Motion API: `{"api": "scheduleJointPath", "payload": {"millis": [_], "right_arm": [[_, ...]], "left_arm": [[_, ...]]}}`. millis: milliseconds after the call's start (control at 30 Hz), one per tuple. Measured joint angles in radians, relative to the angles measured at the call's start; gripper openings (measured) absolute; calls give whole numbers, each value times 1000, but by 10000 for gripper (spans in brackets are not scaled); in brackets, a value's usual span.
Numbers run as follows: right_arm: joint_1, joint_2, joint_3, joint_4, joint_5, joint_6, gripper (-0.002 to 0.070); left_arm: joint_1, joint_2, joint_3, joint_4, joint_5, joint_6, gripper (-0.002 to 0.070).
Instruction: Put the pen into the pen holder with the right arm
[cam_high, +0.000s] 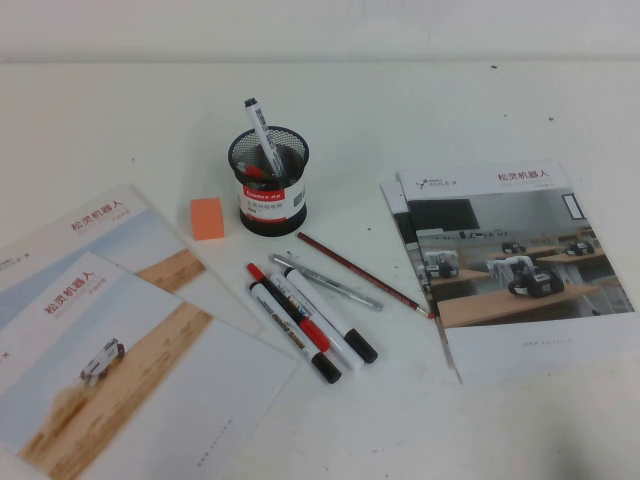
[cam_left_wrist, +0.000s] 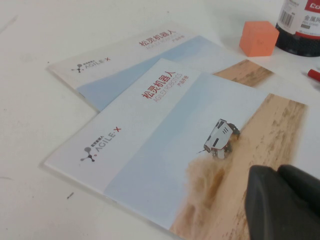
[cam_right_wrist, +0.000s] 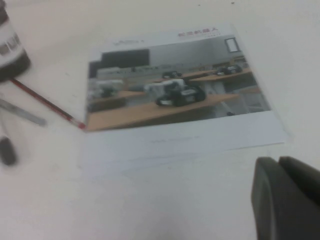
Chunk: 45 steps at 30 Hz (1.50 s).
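Observation:
The pen holder (cam_high: 268, 185), a black mesh cup with a red-and-white label, stands at the table's middle; a white dark-capped marker (cam_high: 260, 130) leans upright in it. The pen (cam_high: 285, 328), white with dark lettering and a black cap, lies flat in front of the holder among other pens. Neither gripper shows in the high view. My right gripper (cam_right_wrist: 277, 160) is shut and empty, low over bare table near the right brochure (cam_right_wrist: 175, 95), well away from the pens. My left gripper (cam_left_wrist: 277, 170) is shut and empty over the left brochures (cam_left_wrist: 165, 130).
Beside the pen lie a red-capped marker (cam_high: 290, 308), a plainer white black-capped marker (cam_high: 330, 320), a silver pen (cam_high: 325, 283) and a thin red pen (cam_high: 360, 273). An orange block (cam_high: 207, 217) sits left of the holder. Brochures lie at left (cam_high: 120, 350) and right (cam_high: 510, 260).

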Motion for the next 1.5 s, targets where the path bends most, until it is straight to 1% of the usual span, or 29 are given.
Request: {"api": "scheduleJointPath", "payload": {"millis": [67, 167, 233, 300, 333, 400, 700, 767, 1100, 1333, 1500], "right_arm": [[0, 0, 0, 115, -13, 0, -20], [0, 0, 0, 386, -60, 0, -20], [0, 0, 0, 650, -96, 0, -20], [0, 0, 0, 863, -123, 0, -20], [0, 0, 0, 943, -137, 0, -20], [0, 0, 0, 1009, -161, 0, -20], [0, 0, 0, 1026, -175, 0, -20], [0, 0, 0, 1026, -178, -23, -20], [0, 0, 0, 1015, -208, -250, -20], [0, 0, 0, 1012, -210, -485, -20], [0, 0, 0, 1011, -210, -539, -20]], "left_arm": [[0, 0, 0, 0, 0, 0, -1], [0, 0, 0, 0, 0, 0, -1], [0, 0, 0, 0, 0, 0, -1], [0, 0, 0, 0, 0, 0, -1], [0, 0, 0, 0, 0, 0, -1], [0, 0, 0, 0, 0, 0, -1], [0, 0, 0, 0, 0, 0, -1], [0, 0, 0, 0, 0, 0, -1], [0, 0, 0, 0, 0, 0, -1], [0, 0, 0, 0, 0, 0, -1], [0, 0, 0, 0, 0, 0, -1]]}}
